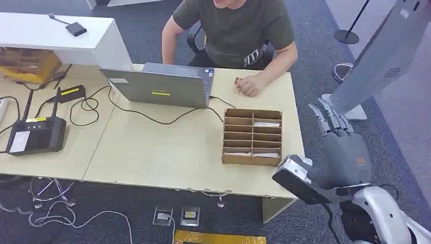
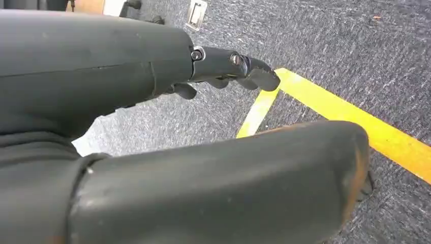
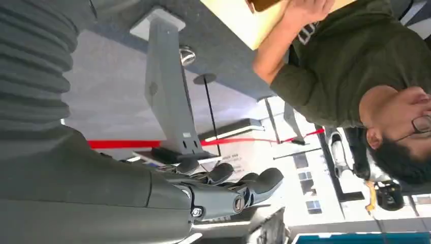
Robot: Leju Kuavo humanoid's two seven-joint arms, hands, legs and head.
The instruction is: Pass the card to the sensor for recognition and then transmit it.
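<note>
The robot's grey right hand [image 1: 338, 145] is raised just off the table's right edge, fingers stretched apart and holding nothing. Its left hand [image 2: 223, 68] hangs over grey carpet beside a yellow floor stripe [image 2: 350, 122], fingers loosely extended, empty too. On the pale wooden table [image 1: 167, 157] stands a brown cardboard sorting box [image 1: 252, 136] with white cards [image 1: 266, 124] in its slots. Beyond it, a person in a green shirt [image 1: 239, 28] rests a hand [image 1: 250, 84] beside a grey laptop [image 1: 162, 86].

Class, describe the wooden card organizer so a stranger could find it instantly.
Start at the pale desk where a person sits behind a grey laptop. Near its right end sits the organizer, a flat brown box. Unlike its neighbours, it is split into slots, some holding white cards.
</note>
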